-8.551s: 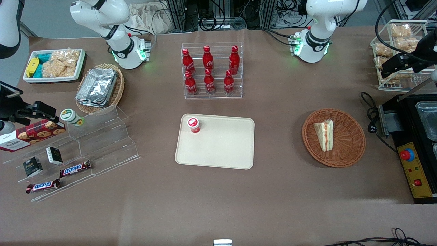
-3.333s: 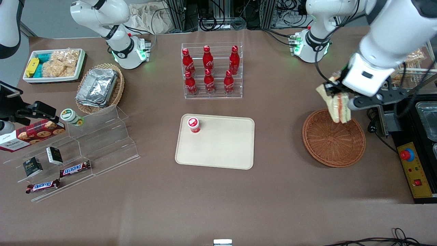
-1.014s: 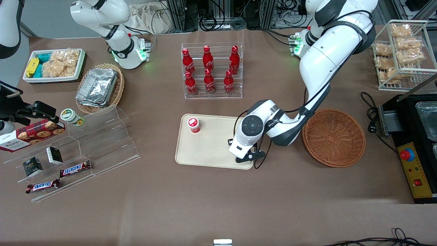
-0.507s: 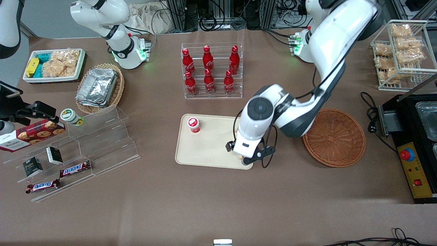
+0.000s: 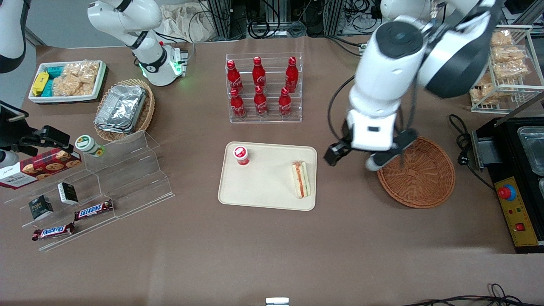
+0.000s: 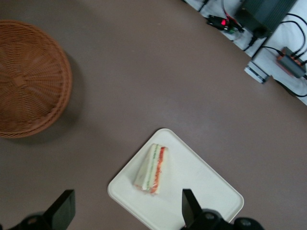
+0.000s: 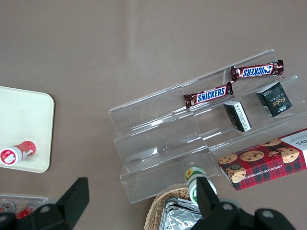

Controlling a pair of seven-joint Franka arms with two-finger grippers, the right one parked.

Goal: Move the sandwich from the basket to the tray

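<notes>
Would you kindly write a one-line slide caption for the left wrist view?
Open gripper raised above the table, with the sandwich lying on the tray and the basket empty.

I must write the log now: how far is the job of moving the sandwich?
Done: the sandwich lies on the tray, near its edge toward the basket, which holds nothing. In hand: nothing; the gripper hangs open above the table between tray and basket. Left: seemingly only parking the arm.
</notes>
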